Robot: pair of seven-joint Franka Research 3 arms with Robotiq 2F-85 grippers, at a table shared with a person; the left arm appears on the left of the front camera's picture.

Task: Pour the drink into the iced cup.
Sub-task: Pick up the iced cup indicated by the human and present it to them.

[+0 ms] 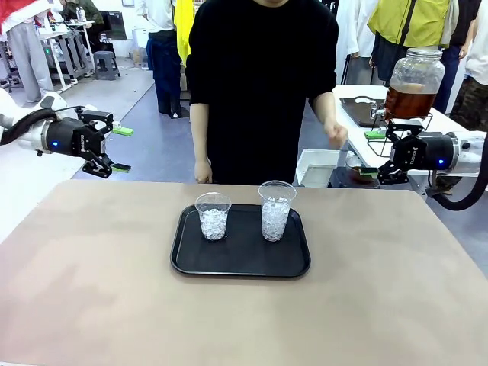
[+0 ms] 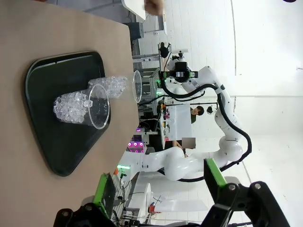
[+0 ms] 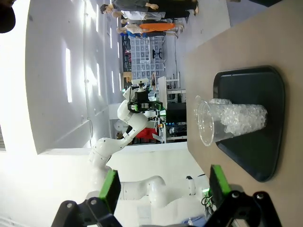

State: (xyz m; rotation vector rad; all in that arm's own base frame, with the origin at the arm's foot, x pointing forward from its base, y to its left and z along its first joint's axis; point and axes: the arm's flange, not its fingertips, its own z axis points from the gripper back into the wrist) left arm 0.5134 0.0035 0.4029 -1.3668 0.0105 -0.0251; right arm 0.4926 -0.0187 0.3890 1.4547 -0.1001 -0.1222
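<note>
A broad, matte, tan counter point(image 1: 91, 290) with a rounded far corner spreads across the front view. A person point(image 1: 263, 84) in a plain black long-sleeved top stands at its far edge, one arm hanging down and the other bent. Near the middle of the counter lies a flat black plastic tray point(image 1: 240, 263), rectangular with rounded corners and a low raised rim. Off the counter, on a white table behind its right far corner, a large clear jar point(image 1: 415, 76) with a wide lid sits on a black wire stand. The drink point(image 1: 410, 101), amber-brown and translucent, fills the jar's lower part. The left hand point(image 1: 122, 149) hangs in the air beyond the counter's left far corner, its black fingers with green pads spread wide and gripping nothing. The right hand point(image 1: 371, 153) hovers the same way at the right, open and empty, and shows just below the jar; how close it stands to it cannot be told. Two clear, tapered plastic cups stand upright on the tray, apart from each other. The taller cup point(image 1: 275, 210) is on the right and the shorter cup point(image 1: 213, 217) on the left. Each holds a heap of rough, glassy crushed ice point(image 1: 274, 219) well short of its rim.
</note>
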